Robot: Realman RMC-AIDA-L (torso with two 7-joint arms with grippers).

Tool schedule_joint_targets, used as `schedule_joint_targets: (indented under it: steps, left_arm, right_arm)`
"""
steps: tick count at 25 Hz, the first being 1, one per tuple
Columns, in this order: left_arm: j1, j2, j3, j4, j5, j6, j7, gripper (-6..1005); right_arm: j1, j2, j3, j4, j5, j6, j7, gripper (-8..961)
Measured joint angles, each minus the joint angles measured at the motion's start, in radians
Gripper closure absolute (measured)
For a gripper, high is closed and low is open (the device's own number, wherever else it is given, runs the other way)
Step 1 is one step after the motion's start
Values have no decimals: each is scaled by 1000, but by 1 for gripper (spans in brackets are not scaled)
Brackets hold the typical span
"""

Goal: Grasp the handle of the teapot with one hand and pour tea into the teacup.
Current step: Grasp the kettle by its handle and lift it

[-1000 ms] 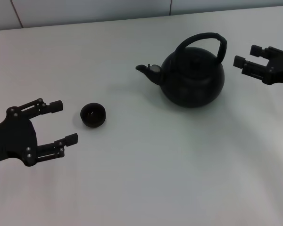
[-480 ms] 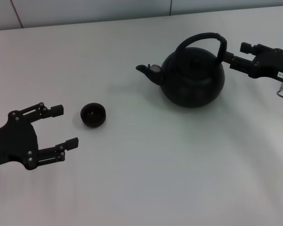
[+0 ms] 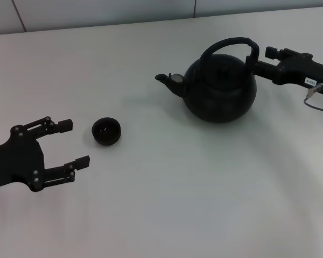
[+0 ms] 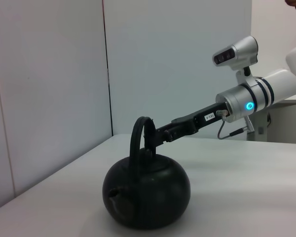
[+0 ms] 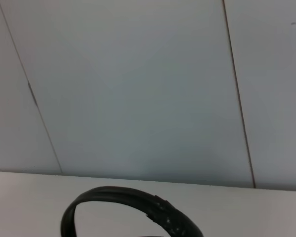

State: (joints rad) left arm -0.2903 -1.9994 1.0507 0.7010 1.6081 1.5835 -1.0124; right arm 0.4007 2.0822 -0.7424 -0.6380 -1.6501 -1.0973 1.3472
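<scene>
The right gripper point(image 3: 258, 60) has come in from about three o'clock of the teapot point(image 3: 219, 90) and now sits right at the near end of the handle point(image 3: 231, 43); half a second back it was just short of it, and a second ago it hung well off to the side with its fingers spread. From the far side of the table, the left wrist view shows its fingers reaching to the arched hoop point(image 4: 139, 133) at the level where the hoop meets the pot, though whether they have clamped down or merely bracket it I cannot tell. The pot itself has not budged: upright on the white table point(image 3: 177, 204), spout pointing toward nine o'clock.

Out at about eight o'clock from the pot, well apart, sits the teacup point(image 3: 106, 131), also unmoved. The left gripper point(image 3: 70, 143) waits just beside the cup on its nine o'clock side, fingers spread wide and holding nothing, having drifted only slightly.

By my reckoning the approach is done and closing on the hoop comes next, then the lift.
</scene>
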Motion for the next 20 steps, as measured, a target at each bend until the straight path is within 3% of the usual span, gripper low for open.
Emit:
schedule_joint_targets:
  steps: [12,20]
  left_arm:
    - [-2,-1,0,0,0,-11,0,200]
    - [-8,-1,0,2,0,-14,0,200]
  right_arm:
    - [27,-1,0,31,1,28,-25,255]
    - [26,-1,0,33,-1,28,-28,304]
